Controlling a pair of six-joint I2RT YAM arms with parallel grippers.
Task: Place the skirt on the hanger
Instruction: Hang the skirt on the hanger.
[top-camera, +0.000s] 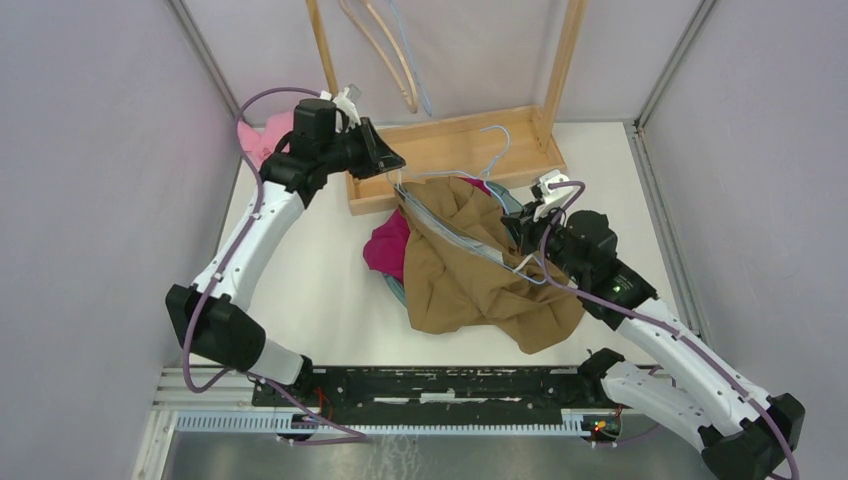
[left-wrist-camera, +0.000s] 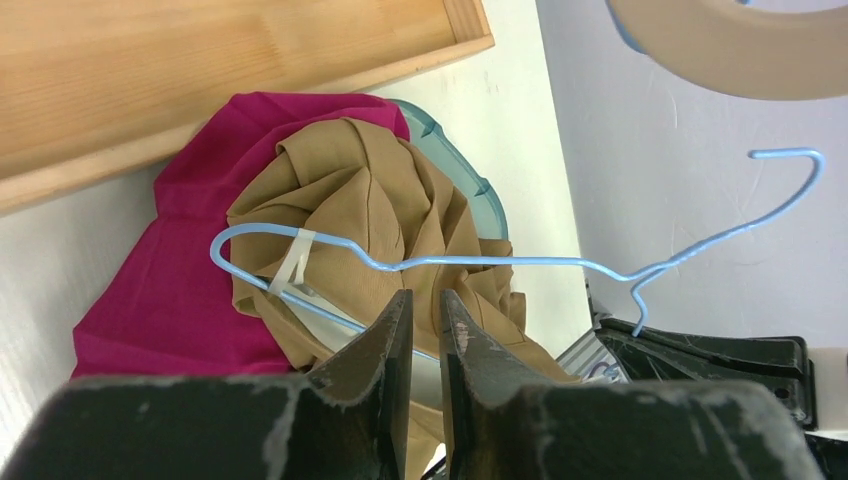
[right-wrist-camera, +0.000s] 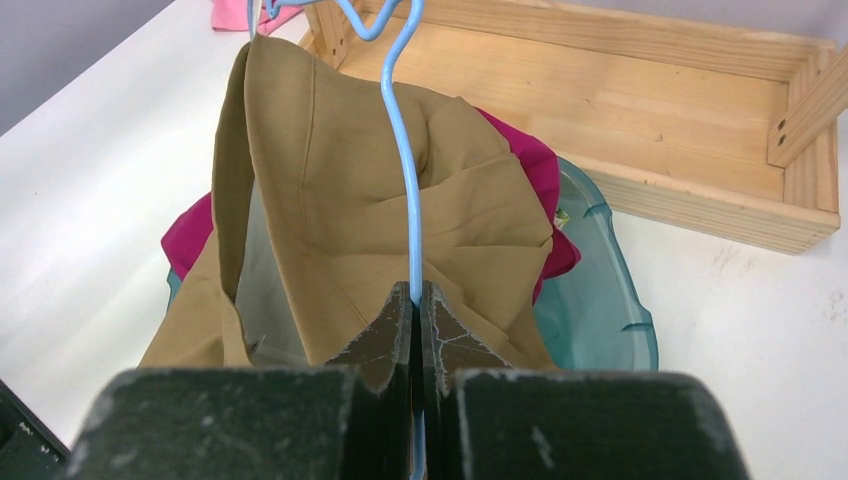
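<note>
A: Two cloths in that heap, then. What are they made of?

B: The skirt (top-camera: 470, 265) is a matte tan woven fabric, crumpled into deep, soft folds. Under it lies a magenta garment (top-camera: 388, 248), which is smoother and flatter. Both spill over a translucent teal plastic basin (right-wrist-camera: 600, 300) with a rounded rim, set on the white table (top-camera: 300, 280).

A: And the hanger?

B: The hanger (right-wrist-camera: 405, 170) is thin blue wire, curled into a hook at one end, with a white hanging loop of the skirt over one shoulder. It lies slantwise across the top of the skirt, between the two arms. Just behind is a shallow wooden tray (right-wrist-camera: 650, 90) of pale, grainy boards with square corners.

A: What is the right claw doing?

B: The right gripper (right-wrist-camera: 415, 290) is clamped on the hanger. Its scuffed black fingers press flat together, and the blue wire comes straight out from between them.

A: The left one?

B: The left gripper (left-wrist-camera: 425, 300) stands narrow, only a slim slit between its chipped black fingers. The tips sit just over the skirt's bunched folds, and the hanger's lower wire passes behind them. The skirt's upper edge rises toward that claw, but I cannot tell whether it pinches the cloth.
</note>
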